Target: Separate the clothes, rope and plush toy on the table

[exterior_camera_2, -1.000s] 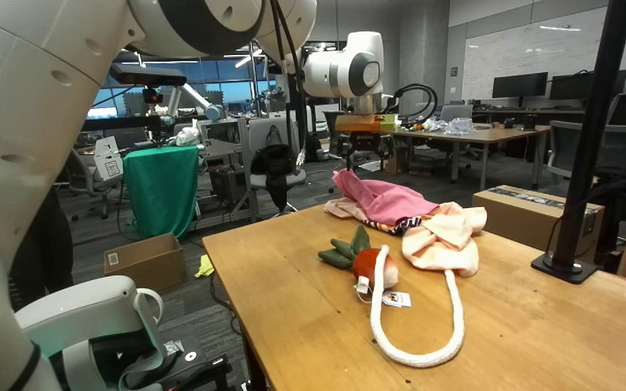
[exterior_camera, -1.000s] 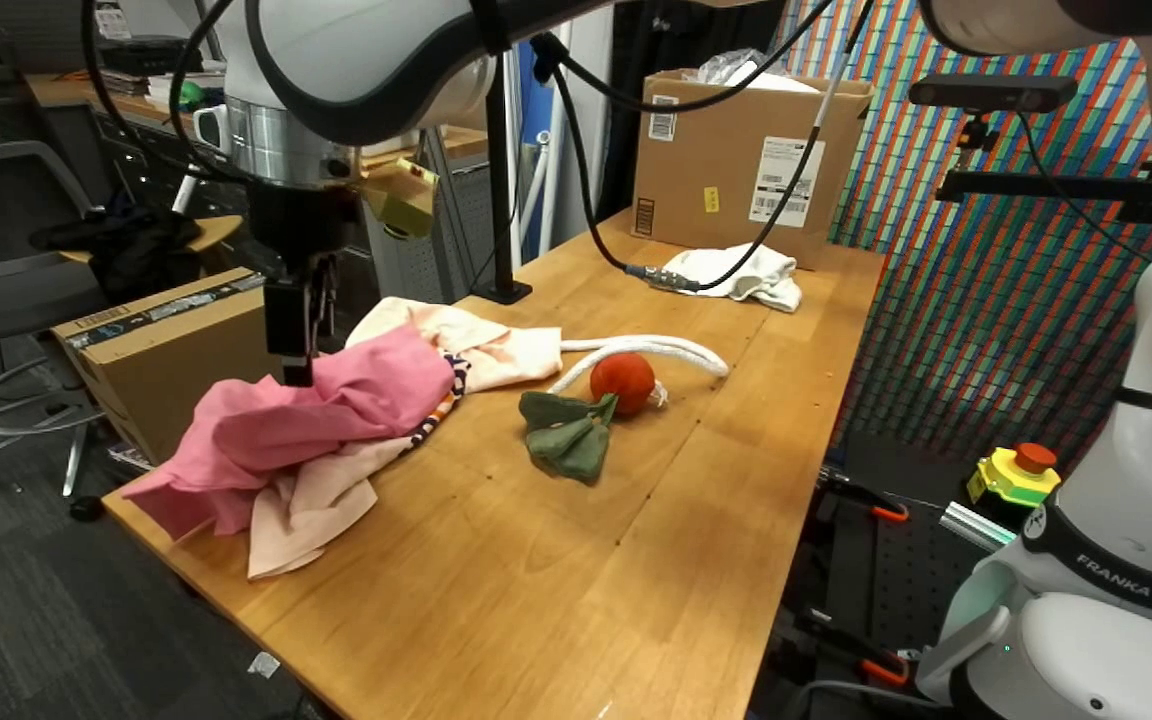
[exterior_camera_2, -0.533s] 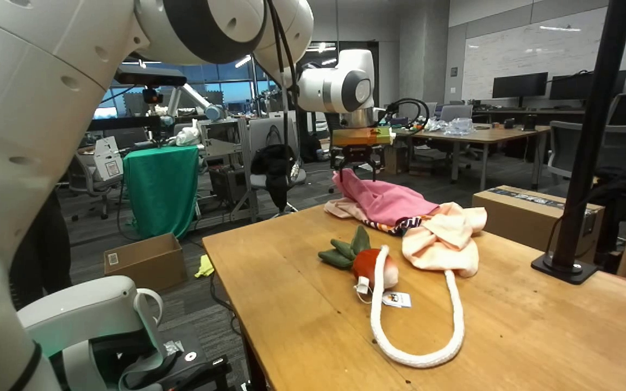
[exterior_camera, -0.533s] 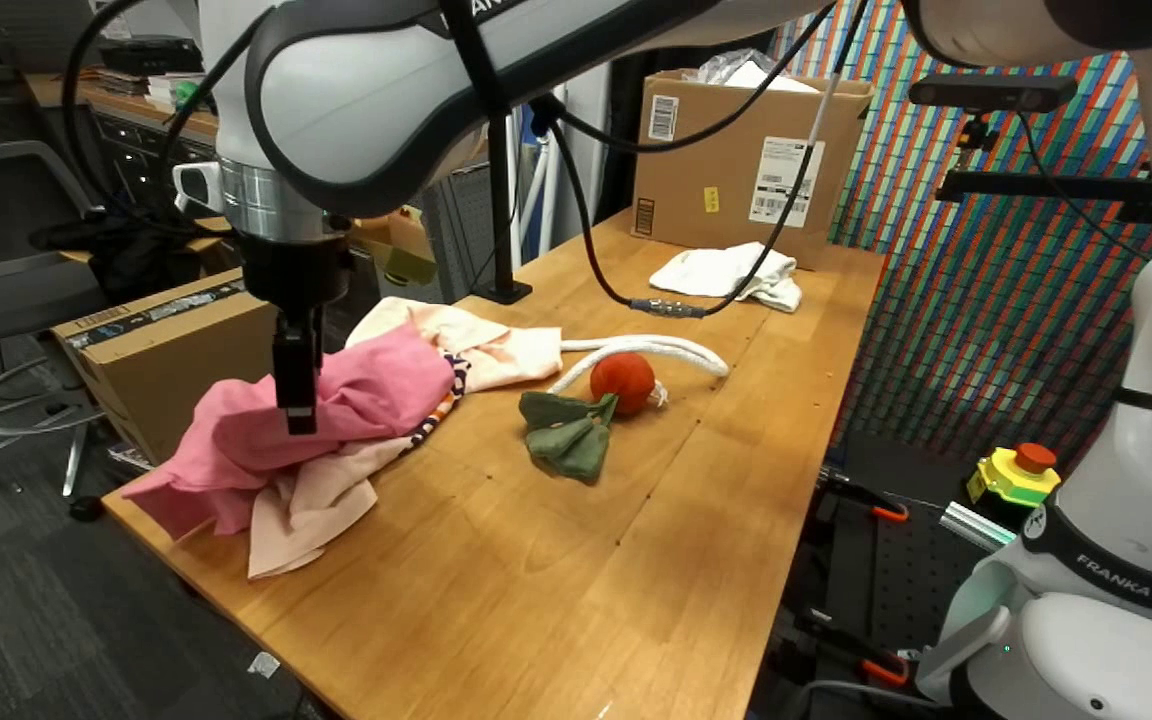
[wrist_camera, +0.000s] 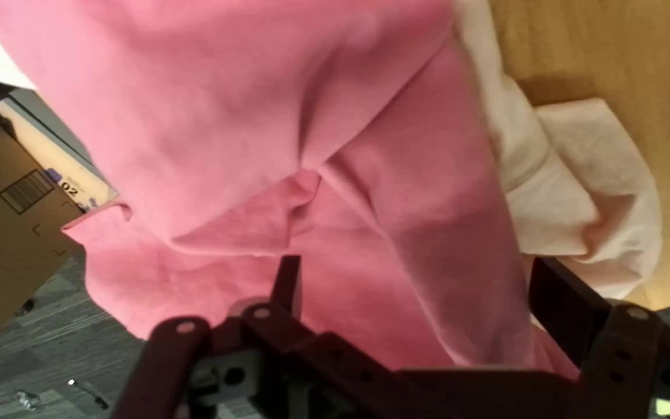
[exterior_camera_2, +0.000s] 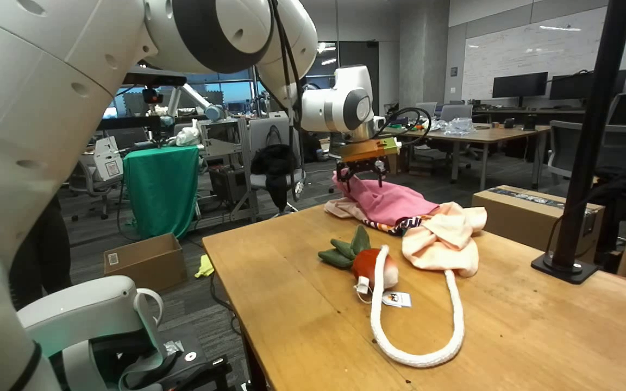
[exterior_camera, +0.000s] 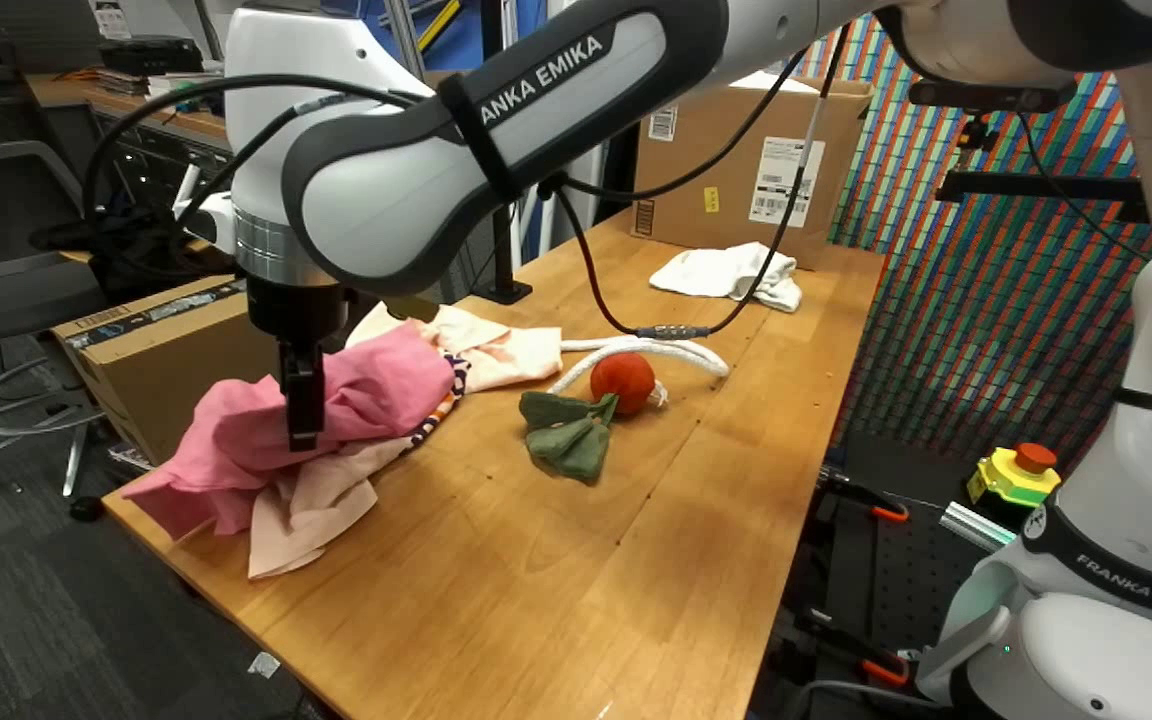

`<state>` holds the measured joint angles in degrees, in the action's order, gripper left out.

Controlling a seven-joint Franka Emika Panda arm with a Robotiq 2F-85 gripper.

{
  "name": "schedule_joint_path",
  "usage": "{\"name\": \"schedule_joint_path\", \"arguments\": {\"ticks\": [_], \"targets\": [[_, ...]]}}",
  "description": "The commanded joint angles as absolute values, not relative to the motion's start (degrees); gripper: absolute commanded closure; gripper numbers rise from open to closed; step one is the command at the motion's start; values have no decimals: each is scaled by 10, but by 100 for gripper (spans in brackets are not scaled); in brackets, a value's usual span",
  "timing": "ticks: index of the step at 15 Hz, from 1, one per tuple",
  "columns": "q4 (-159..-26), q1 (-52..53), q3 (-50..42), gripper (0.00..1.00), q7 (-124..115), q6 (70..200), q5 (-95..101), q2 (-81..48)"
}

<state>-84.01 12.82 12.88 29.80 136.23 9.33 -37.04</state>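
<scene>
My gripper [wrist_camera: 417, 261] stands open above the pink garment [wrist_camera: 242, 128], its jaws wide apart with a pink fold visible between them. Whether the fingertips touch the cloth I cannot tell. In an exterior view the gripper [exterior_camera_2: 364, 187] overlaps the raised end of the pink garment [exterior_camera_2: 400, 202]. Under it lies the cream shirt [exterior_camera_2: 443, 239], bunched, its lettering mostly covered. From beneath the shirt the off-white rope [exterior_camera_2: 419, 359] loops out, its free end crossing in front of the plush toy [exterior_camera_2: 366, 263], red with green leaves. A white garment [exterior_camera: 726, 272] rests apart, farther along the table [exterior_camera: 536, 600].
A large cardboard box [exterior_camera: 726, 170] stands at the table's end behind the white garment. A black post [exterior_camera_2: 584, 163] is fixed at the table edge beside the shirt. The arm's black cable [exterior_camera: 671, 332] hangs low near the rope. Another box [exterior_camera: 171, 350] sits off the table.
The gripper has come down toward the pink garment and now tilts slightly, jaws still wide. The arm's cable has sagged lower. Clothes, rope and toy lie as before.
</scene>
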Motion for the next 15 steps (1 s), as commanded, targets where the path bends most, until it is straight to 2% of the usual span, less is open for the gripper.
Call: {"name": "schedule_joint_path", "arguments": {"ticks": [1, 6, 7, 8, 9, 10, 15], "targets": [[-843, 131, 113, 0, 297, 1426, 133, -385], [-833, 127, 103, 0, 295, 1422, 150, -405], [-830, 126, 103, 25, 295, 1415, 150, -405], [-828, 122, 106, 27, 298, 1403, 144, -404], [-827, 121, 106, 34, 295, 1396, 141, -403], [-826, 116, 111, 44, 301, 1383, 136, -400], [-803, 101, 124, 80, 307, 1319, 109, -392]]}}
